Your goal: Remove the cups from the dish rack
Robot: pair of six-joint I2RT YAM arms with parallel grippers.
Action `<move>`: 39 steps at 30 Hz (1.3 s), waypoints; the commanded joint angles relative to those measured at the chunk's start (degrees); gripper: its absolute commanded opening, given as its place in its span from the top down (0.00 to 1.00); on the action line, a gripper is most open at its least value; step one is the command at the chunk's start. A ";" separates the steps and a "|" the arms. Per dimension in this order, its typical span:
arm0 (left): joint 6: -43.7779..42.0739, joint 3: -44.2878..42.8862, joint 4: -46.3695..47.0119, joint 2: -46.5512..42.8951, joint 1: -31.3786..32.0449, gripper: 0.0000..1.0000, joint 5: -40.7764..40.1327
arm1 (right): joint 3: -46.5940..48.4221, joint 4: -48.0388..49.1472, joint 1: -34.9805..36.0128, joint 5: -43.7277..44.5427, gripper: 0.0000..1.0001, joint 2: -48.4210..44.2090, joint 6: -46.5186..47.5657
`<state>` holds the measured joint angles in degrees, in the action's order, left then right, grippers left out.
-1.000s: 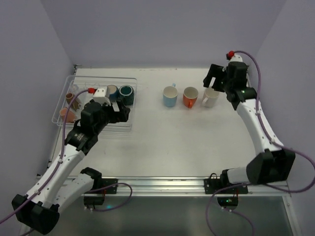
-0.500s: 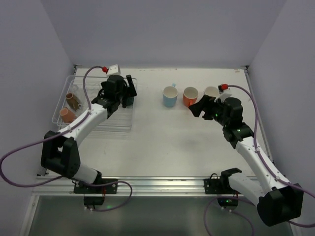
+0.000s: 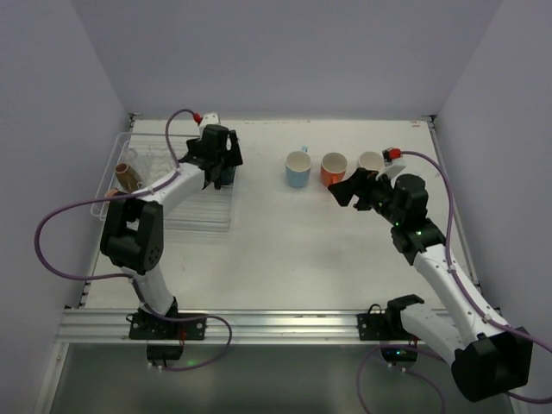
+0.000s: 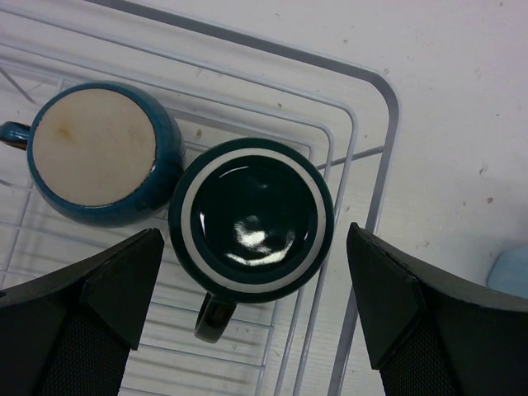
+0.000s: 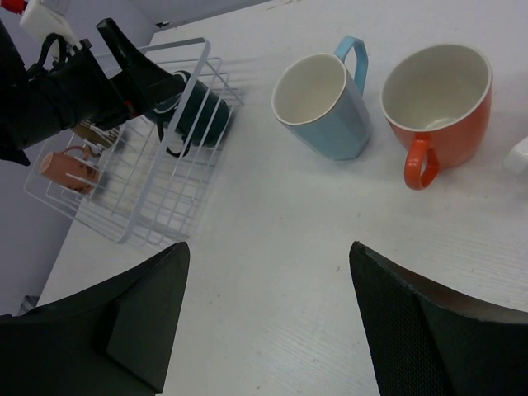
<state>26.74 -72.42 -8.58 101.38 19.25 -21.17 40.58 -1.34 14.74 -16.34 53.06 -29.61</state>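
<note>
— Left gripper (image 4: 253,239)?
— Fingers spread wide over the dark teal mug (image 4: 250,216), upside down in a corner of the dish rack (image 5: 140,198).
— Right gripper (image 5: 269,247)?
— Fingers apart too, above the table near the orange cup.

**Twin arms: finish and fittings**

White moulded links between black joint housings on both the left arm (image 3: 164,191) and the right arm (image 3: 444,267). Thin purple cable (image 3: 447,207) looped loosely outside each arm. Red cap (image 3: 197,116) at the left wrist, a second red cap (image 3: 397,153) at the right. Small green lights (image 3: 420,230) on the right forearm housing. Black bases (image 3: 155,326) at the near edge. On the left gripper (image 4: 254,239) and right gripper (image 5: 268,247), black wedge-shaped fingers (image 4: 99,313) with finely meshed inner faces.
</note>
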 commanded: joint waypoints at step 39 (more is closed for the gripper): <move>1.38 2.19 0.05 1.90 -0.26 0.33 -5.11 | -0.06 4.68 2.13 -4.93 0.18 0.73 -0.63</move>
<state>26.59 -73.21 -6.20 105.89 18.55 -25.78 39.88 0.93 16.56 -20.29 53.32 -29.89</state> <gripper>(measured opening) 0.803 0.817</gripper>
